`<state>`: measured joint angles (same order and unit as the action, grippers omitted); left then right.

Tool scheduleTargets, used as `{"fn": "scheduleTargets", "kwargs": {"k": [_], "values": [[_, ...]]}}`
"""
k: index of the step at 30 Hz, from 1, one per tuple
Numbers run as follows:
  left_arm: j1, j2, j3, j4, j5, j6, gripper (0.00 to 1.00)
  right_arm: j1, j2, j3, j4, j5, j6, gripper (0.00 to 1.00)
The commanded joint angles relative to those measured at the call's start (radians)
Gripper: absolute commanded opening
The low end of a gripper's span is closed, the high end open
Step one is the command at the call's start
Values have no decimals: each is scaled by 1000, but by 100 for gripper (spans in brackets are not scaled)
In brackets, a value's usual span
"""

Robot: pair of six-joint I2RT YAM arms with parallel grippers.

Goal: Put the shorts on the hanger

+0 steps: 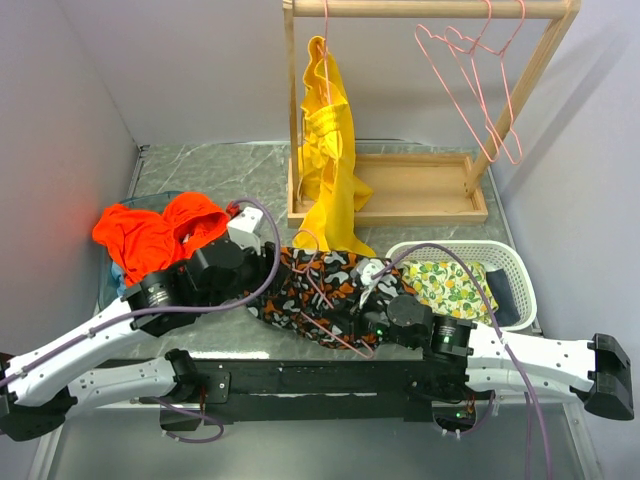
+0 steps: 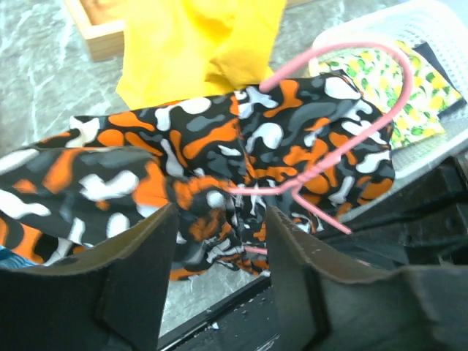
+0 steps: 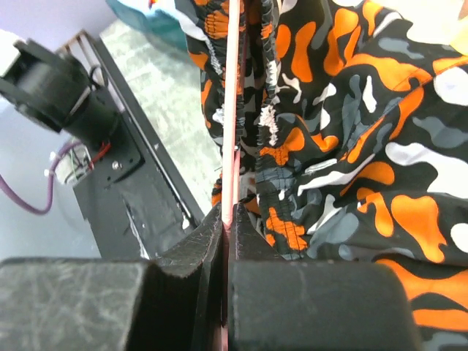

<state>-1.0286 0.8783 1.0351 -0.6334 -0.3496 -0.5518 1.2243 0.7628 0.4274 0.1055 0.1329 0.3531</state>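
Watching from above, I see the shorts (image 1: pixel 310 285) lying bunched on the counter (image 1: pixel 200 165) close to its near edge, between the two arms, with the pink hanger (image 3: pixel 234 110) partly buried in the fabric. The right pincer (image 3: pixel 227 219) is pressed together on one thin run of the wire. The left pincer (image 2: pixel 219 219) is spread, its fingers on either side of a gathered knot of cloth near the waistband. I cannot tell whether they touch it. The weak spot, to my eye, is the right-hand grip: a wire that slim could swivel or slide between the pads if the cloth drags on it, and the hanger would then tip out of line. If the left pincer shuts where it is, it may catch several folds at once, or the wire along with them, so the cloth drags the hanger instead of sliding along it. The hook end lies over the fabric toward the yellow cloth and could snag on it or on the purple cable (image 1: pixel 265 265) crossing the shorts. A hard tug toward the arms might also pull the heap off the counter's edge.
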Motion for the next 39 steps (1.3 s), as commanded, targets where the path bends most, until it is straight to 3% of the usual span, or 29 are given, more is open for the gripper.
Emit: {"fn": "scheduleTargets", "kwargs": {"k": [1,6,18,21,24,25,28,29,32,39], "values": [[-2,-61,-15,99,109,70,61,6,-23,14,197,45,-19,0],[-2,-81,-14,210,179,93,64,7,3,19,201,36,-20,0],[-34,166,72,258,32,162,60,20,61,70,183,31,-40,0],[-39,189,66,259,5,155,53,23,70,83,166,49,-43,0],[-53,189,51,250,-76,150,25,27,76,112,131,72,-40,0],[-60,188,48,244,-97,154,5,27,78,125,109,83,-37,0],[-86,162,28,241,-213,173,1,30,69,181,5,125,-14,30],[-93,151,20,251,-241,177,1,30,60,194,-19,134,6,47],[-113,116,-9,279,-285,188,1,29,-5,221,-98,188,61,69],[-128,71,-44,293,-308,224,1,26,-256,206,-320,381,254,72]]}}
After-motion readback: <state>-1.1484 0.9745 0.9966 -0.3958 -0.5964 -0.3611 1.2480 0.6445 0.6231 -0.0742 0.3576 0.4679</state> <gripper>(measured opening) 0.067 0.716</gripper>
